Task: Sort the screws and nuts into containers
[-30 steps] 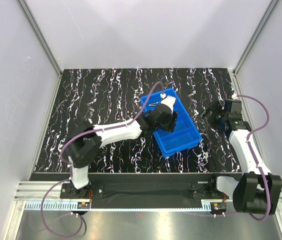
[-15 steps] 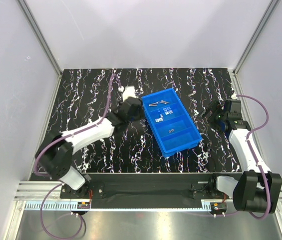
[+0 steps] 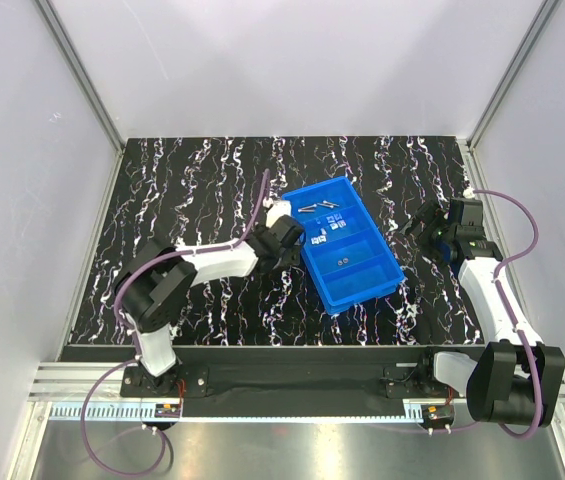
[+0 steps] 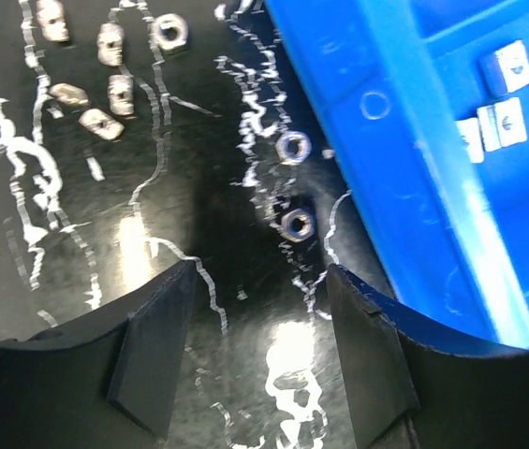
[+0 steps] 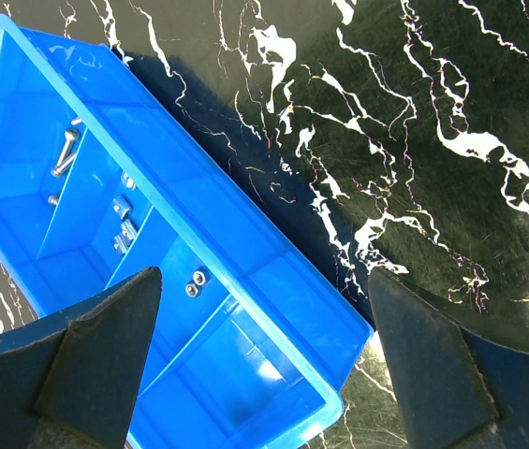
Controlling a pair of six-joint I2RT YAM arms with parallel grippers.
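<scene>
While left hand (image 4: 259, 281) gapes | nuts (image 4: 297, 223) just ahead | tray (image 4: 404, 187) alongside

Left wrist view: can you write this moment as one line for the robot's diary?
left jaws: open, empty | ahead: two loose nuts beside blue tray | right jaws: open, empty

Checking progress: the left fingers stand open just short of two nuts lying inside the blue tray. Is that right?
No. The two nuts lie on the table beside the tray, not inside it; the left wrist view shows it. The rest holds.
</scene>
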